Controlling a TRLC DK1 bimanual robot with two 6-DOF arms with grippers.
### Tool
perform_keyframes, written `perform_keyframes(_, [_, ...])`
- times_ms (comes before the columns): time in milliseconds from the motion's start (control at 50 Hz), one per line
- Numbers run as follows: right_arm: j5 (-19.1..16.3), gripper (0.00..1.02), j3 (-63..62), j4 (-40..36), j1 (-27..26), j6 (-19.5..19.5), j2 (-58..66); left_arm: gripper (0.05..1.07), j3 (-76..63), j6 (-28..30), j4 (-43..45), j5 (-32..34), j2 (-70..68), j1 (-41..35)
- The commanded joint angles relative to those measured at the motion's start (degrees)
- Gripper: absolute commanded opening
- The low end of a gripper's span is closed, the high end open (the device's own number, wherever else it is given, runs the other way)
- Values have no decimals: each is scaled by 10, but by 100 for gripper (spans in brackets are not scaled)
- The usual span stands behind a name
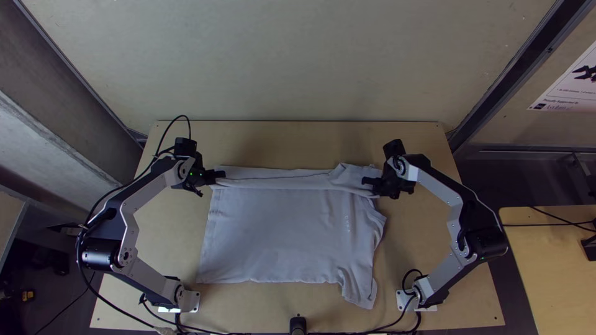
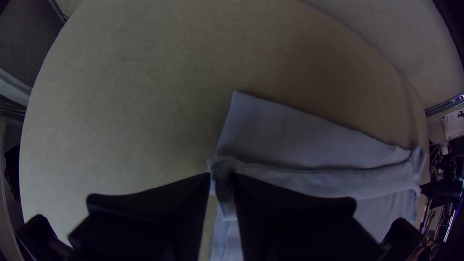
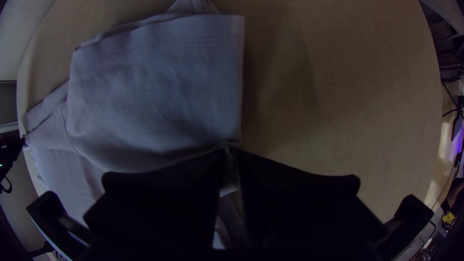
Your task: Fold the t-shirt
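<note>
Beyond the far edge of the light wooden table (image 1: pixel 267 139), a pale, plain wall (image 1: pixel 279 56) is seen, and a white printed sheet (image 1: pixel 574 84) is fixed to the right of it. Along the near edge, black cables (image 1: pixel 113 303) are strung past a small black cylindrical object (image 1: pixel 298 324), set near that edge's middle, and a second wooden surface (image 1: pixel 559 267) is placed outside the table's right edge. Across the middle of the table, a pale grey cloth t-shirt (image 1: pixel 279 232) is laid mostly flat, with its far part doubled into a band (image 1: pixel 279 181) parallel to the far edge; a sleeve-like flap (image 1: pixel 360 288) is pointed towards the near edge, right of the middle. At the band's left end, the cloth is pinched by the left gripper (image 1: pixel 217 176), which is closed on it. From the left wrist view, a bunched bit of fabric is seen clamped between the fingers (image 2: pixel 159 208), with a flat panel (image 2: pixel 285 130) spread beyond. At the band's right end, the shirt is likewise pinched by the right gripper (image 1: pixel 367 182) (the cloth there is rather more crumpled). In the right wrist view, a small gather is nipped between its fingertips, beside a broad panel edged with a stitched hem (image 3: pixel 188 42).
</note>
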Motion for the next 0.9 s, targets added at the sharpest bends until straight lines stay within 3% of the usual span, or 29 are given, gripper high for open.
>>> perform_keyframes(0, [9,54,-15,-8,-13,-5,-46,75,-7,10,-7,2,-20,2])
perform_keyframes(120, [8,98,-16,-27,-22,1,-104,98,7,15,-29,12,-51,4])
perform_keyframes(160, [8,99,-12,-36,-27,5,-124,102,15,21,-43,46,-58,13])
perform_keyframes(280, [8,99,2,-71,-28,7,-175,102,23,23,-47,81,-94,28])
perform_keyframes(440, [9,99,40,-158,-27,7,-215,102,18,39,-59,92,-147,28])
perform_keyframes(560, [9,99,66,-211,-28,8,-254,102,22,67,-116,96,-170,21])
perform_keyframes(760, [8,99,59,-253,-21,12,-321,102,-3,113,-195,94,-231,12])
perform_keyframes(880, [6,99,51,-313,-4,43,-335,102,-34,137,-246,84,-272,-3])
